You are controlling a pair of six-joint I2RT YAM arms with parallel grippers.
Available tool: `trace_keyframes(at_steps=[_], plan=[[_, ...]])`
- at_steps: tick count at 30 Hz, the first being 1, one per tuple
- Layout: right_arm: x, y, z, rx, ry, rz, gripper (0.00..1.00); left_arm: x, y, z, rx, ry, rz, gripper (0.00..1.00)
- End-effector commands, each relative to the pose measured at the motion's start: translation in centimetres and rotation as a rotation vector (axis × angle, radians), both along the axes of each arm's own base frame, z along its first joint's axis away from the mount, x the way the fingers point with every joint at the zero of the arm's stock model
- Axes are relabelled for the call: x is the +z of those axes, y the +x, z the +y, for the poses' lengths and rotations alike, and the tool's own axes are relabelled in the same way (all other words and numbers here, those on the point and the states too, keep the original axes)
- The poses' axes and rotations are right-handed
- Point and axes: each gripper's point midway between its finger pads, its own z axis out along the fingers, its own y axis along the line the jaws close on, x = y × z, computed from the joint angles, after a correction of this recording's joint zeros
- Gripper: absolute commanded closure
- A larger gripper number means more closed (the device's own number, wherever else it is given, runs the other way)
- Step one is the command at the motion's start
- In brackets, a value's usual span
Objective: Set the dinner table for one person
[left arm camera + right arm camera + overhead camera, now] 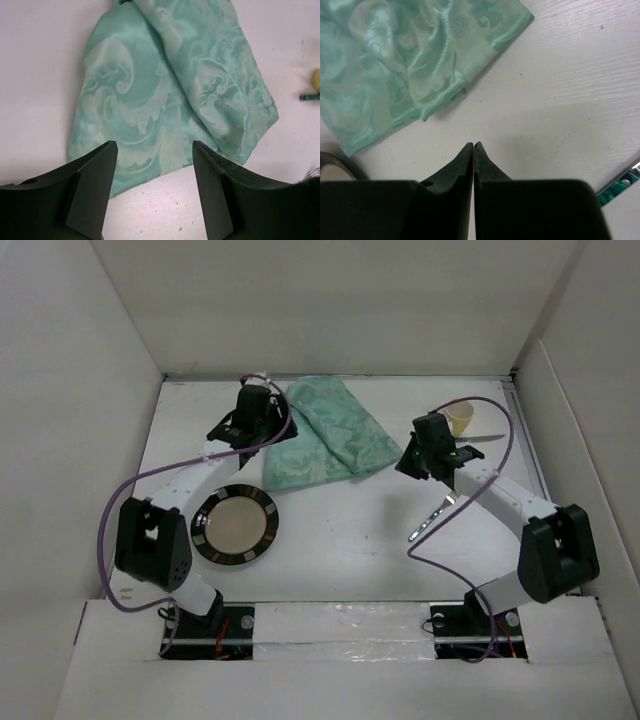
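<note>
The white dinner table fills the floor inside the white wall panels and carries everything in view. The landmark on it is the green patterned placemat, which lies rumpled and partly folded over itself toward the table's far side. Nearest the arm bases, to the near left of the placemat and apart from it, sits a round plate with a dark patterned rim and a pale centre. To the near right of the placemat, well clear of it, a slim silver utensil lies at a slant on the bare tabletop, partly under the right arm. The right gripper hangs just right of the placemat's right corner. Its jaws are pressed tight together with nothing between them, and in the right wrist view they sit over bare white surface, with the cloth's corner beyond them. The left gripper is at the placemat's left edge, its fingers spread wide apart and holding nothing. In the left wrist view the cloth's edge shows between them, but they are well above it and do not touch it. Farthest out, to the right of the placemat, stands a small cream cup.
</note>
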Motion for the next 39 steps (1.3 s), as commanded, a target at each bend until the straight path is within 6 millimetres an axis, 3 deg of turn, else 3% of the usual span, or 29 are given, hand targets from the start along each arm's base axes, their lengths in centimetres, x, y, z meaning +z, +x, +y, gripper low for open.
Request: trace_keyframes(at_steps=[1,2,3,5,8,10,17,22,24,29,34,39], plan=[[0.3,2.9,0.4,-0.056,0.062,-0.049,0.86,-2.2,-2.3,0.8,0.128,-0.101,0.048,0.42],[0.1,3.4,0.7,-0.055,0.076,-0.054,0.71,-4.0,-3.4,1.9,0.170,-0.080,0.080,0.42],[-1.0,3.6,1.0,-0.052,0.075,-0.033,0.63,-3.7,-3.4,2.6,0.182,-0.097,0.066,0.42],[-1.6,4.2,0.7,-0.065,0.076,-0.017,0.49,-4.7,-4.8,1.4,0.092,-0.150,0.098,0.45],[-3.1,5.8,-0.4,-0.108,0.059,0.019,0.41,-5.4,-7.0,-0.8,0.011,-0.159,0.135,0.50],[-4.0,6.8,-0.2,-0.113,0.068,0.051,0.41,-5.6,-8.9,-3.1,-0.050,-0.176,0.150,0.50],[-5.5,8.4,-0.3,-0.191,0.088,0.100,0.40,-9.1,-12.3,-4.7,-0.078,-0.293,0.266,0.51],[-6.2,8.9,-0.4,-0.222,0.107,0.124,0.40,-12.3,-13.9,-2.8,-0.025,-0.211,0.333,0.51],[-6.5,9.3,-0.6,-0.232,0.119,0.137,0.40,-12.3,-14.2,-2.1,-0.005,-0.190,0.328,0.51],[-7.2,10.0,-0.4,-0.260,0.152,0.165,0.41,-14.7,-16.1,1.4,0.094,-0.128,0.396,0.49],[-7.6,10.1,-0.2,-0.287,0.178,0.183,0.42,-15.2,-16.3,5.9,0.253,-0.019,0.382,0.45],[-8.0,9.4,-0.7,-0.319,0.201,0.187,0.44,-15.1,-15.4,10.3,0.365,-0.041,0.374,0.42]])
